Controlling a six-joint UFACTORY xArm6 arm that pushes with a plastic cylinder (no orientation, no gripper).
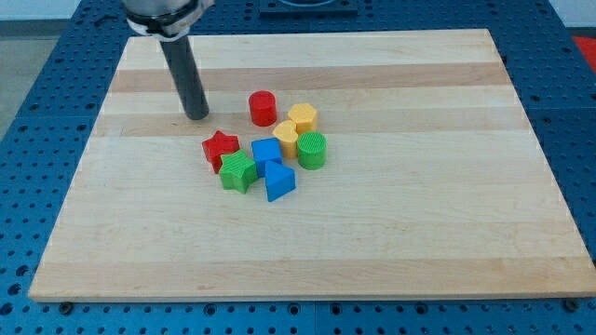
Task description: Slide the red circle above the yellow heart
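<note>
No pincer here, only rod, holding nothing. My tip (196, 115) sitting on worktop (419, 242), left of red circle (263, 109), apart. Circle lying up-left of yellow heart (286, 139), nearly above. Small nudge right looking left.

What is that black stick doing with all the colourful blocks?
That stick is a robot arm's pushing rod. My tip rests on the wooden board, touching nothing, to the view's left of the red circle. The red circle sits up and left of the yellow heart, close to it.
</note>
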